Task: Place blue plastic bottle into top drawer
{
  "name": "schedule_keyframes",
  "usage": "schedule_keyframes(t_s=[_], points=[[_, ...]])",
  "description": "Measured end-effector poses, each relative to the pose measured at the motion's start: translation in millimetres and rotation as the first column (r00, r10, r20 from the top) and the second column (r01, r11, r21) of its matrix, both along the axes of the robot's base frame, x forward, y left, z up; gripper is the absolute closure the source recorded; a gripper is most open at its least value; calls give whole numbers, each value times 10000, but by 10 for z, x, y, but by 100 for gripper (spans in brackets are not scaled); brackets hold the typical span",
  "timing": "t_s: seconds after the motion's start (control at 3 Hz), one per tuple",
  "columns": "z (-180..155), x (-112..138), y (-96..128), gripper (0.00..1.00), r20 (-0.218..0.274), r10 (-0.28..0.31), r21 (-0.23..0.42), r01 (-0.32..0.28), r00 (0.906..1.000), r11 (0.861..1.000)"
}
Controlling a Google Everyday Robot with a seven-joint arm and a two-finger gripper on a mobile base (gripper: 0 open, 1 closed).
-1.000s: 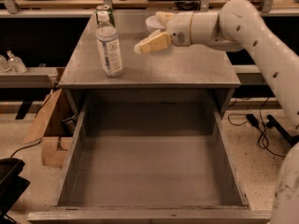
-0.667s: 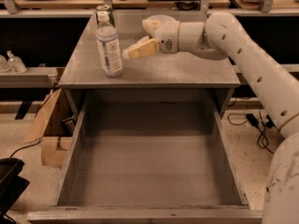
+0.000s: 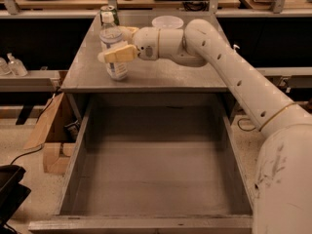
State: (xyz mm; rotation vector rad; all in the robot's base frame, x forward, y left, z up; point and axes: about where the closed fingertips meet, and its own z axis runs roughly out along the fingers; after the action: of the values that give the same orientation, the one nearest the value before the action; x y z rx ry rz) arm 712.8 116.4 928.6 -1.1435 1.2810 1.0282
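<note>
Here, a white robot arm reaches in from the right across a grey cabinet top (image 3: 165,74). Its gripper (image 3: 113,44) is at the bottle (image 3: 117,70), which stands upright near the left front of the top. The pale fingers (image 3: 118,54) are spread wide and straddle the bottle: the near one lies across the front of the label, the far one sits behind. They do not look pressed in yet. A green can (image 3: 110,9) stands just behind the bottle, and a clear dish (image 3: 167,22) sits farther right at the back.

Below and nearer, the drawer (image 3: 156,174) is pulled fully out, its flat grey floor bare.

The step in hand appears to be the grasp. To do it well, the fingers should close squarely on the label band, firmly enough to hold without crushing thin plastic. The far finger should keep off the can. The lift should then go straight up until the base clears the top. Only after that should the arm swing toward the near side, over the front edge. A low release in the middle of the drawer would lessen the chance of the bottle toppling or rolling.
</note>
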Motion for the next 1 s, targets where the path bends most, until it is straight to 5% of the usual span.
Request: schedule_keyframes(t_s=[0.67,1.0], points=[[182,-156,362,65,727,552,-37,-551,9958,9985],[253,-170,319,88,1048,319,-437,-274,9940,9987]])
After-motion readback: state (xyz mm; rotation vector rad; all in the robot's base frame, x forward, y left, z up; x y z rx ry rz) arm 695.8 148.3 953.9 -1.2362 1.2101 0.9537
